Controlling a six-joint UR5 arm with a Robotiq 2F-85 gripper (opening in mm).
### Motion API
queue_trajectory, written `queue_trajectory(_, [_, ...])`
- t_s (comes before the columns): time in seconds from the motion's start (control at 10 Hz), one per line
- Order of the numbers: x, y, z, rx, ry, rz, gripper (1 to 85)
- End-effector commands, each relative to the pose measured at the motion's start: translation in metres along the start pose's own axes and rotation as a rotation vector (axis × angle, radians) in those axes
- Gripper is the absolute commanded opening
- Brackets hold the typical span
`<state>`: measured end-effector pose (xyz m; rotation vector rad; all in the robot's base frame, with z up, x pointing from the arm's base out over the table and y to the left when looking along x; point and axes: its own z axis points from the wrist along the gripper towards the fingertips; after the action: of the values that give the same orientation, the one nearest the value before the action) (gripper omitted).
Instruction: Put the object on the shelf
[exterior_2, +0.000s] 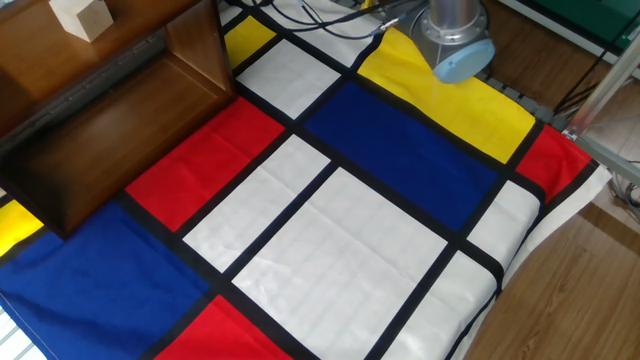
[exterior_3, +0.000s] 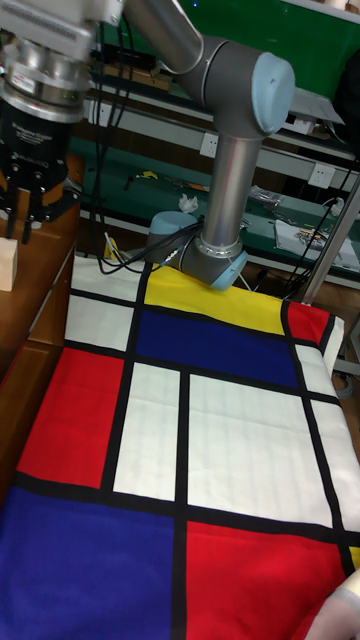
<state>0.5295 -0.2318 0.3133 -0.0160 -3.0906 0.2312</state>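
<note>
The object, a small pale wooden block, rests on the top board of the shelf, a dark brown unit at the table's far left. The tall fixed view shows the block at the left edge, lying on the shelf. My gripper hangs just above it, nearly closed, its black fingers apart from the block and holding nothing. In the fixed view the gripper is out of frame; only the arm's lower joint shows.
A cloth with red, blue, yellow and white panels covers the table. The arm's base and cables sit at the far edge. The table's edge and wood floor lie on the right.
</note>
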Motion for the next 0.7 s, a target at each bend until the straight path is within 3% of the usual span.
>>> queue_trajectory(0.0, [0.001,-0.004,0.0,0.04,-0.006,0.058,2.0])
queue_trajectory(0.2, [0.007,-0.022,-0.005,0.08,0.028,-0.003,1.0])
queue_trajectory(0.6, [0.007,-0.029,-0.006,0.105,0.03,-0.04,1.0])
